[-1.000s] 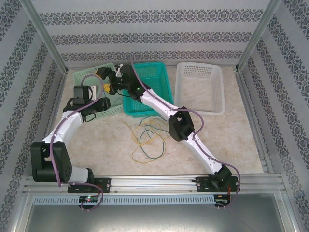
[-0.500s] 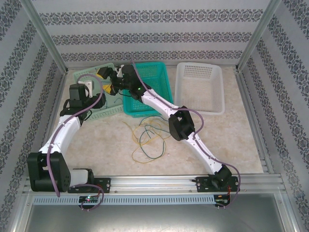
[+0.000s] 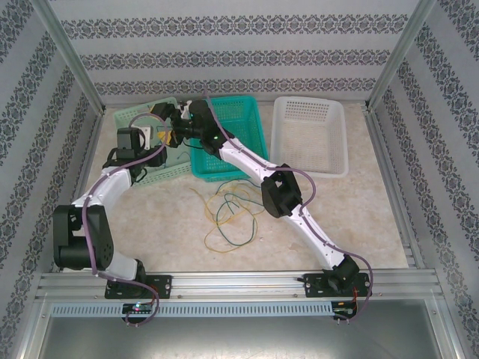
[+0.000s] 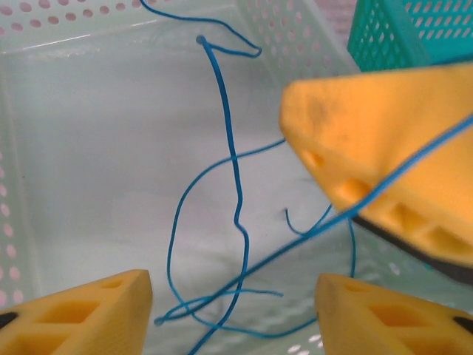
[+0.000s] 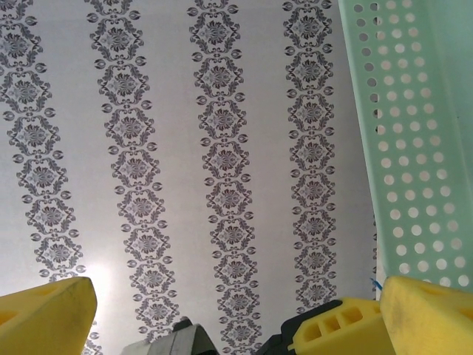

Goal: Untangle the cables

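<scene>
Blue and glossy, a thin kinked blue wire (image 4: 237, 185) lies inside the pale green perforated plastic basket (image 4: 89, 103), over its smooth, shiny floor. Its longest stretch runs from the top of the left wrist view to the bottom, with a small knobbed free end at the top and loose loops crossing low down. The left gripper (image 4: 233, 299) hangs above it with its yellow, hollow-celled foam-like fingers (image 4: 89, 314) standing well apart and nothing pinched between them; the wire's lower loops pass through the gap.

A straight run of the same wire slants across the front of one blocky yellow finger of the right gripper (image 3: 166, 120); whether it touches cannot be told. In the right wrist view the right gripper (image 5: 236, 296) is spread wide and holds nothing, facing the grey floral wallpaper (image 5: 148, 148).

On the beige marbled tabletop (image 3: 359, 217), a loose tangle of yellow, dark green and blue wires (image 3: 228, 213) sprawls, stretched roughly from far to near, just in front of the teal latticed basket (image 3: 251, 112) and well apart from the white mesh basket (image 3: 310, 161).
</scene>
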Controlling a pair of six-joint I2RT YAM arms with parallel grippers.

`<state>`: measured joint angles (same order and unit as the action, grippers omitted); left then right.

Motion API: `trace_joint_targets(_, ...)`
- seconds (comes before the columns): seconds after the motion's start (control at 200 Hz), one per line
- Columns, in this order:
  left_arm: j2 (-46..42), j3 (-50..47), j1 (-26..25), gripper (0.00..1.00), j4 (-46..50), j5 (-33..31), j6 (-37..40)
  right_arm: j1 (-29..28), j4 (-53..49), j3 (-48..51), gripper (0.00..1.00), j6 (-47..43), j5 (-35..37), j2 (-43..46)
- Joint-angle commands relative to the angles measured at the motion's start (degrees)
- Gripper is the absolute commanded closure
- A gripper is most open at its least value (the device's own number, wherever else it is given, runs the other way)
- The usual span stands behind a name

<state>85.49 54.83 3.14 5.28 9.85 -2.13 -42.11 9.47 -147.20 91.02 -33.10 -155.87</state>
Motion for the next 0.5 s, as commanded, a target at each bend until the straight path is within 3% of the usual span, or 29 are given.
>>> trace_joint_targets(0.0, 2.89, 2.89, 0.6, 0.53, -3.9, 0.44, 1.5, 0.41, 3.13, 1.35, 0.02, 2.24, -1.07, 3.91)
trace_joint_targets(0.125, 4.25, 2.95, 0.64, 0.85, -4.67, 0.83, 0.47, 0.53, 3.61, 1.34, 0.02, 2.88, -1.35, 4.15)
trace_joint_targets(0.205, 3.51, 2.31, 0.69, 0.99, -5.52, 0.48, -0.06, 0.64, 2.95, 1.92, 0.02, 2.43, -1.43, 4.63)
trace_joint_targets(0.495, 3.76, 8.08, 2.84, 1.0, 2.77, -5.04, -4.13, 0.67, 5.75, 12.85, 0.02, 2.14, -3.8, 8.63)
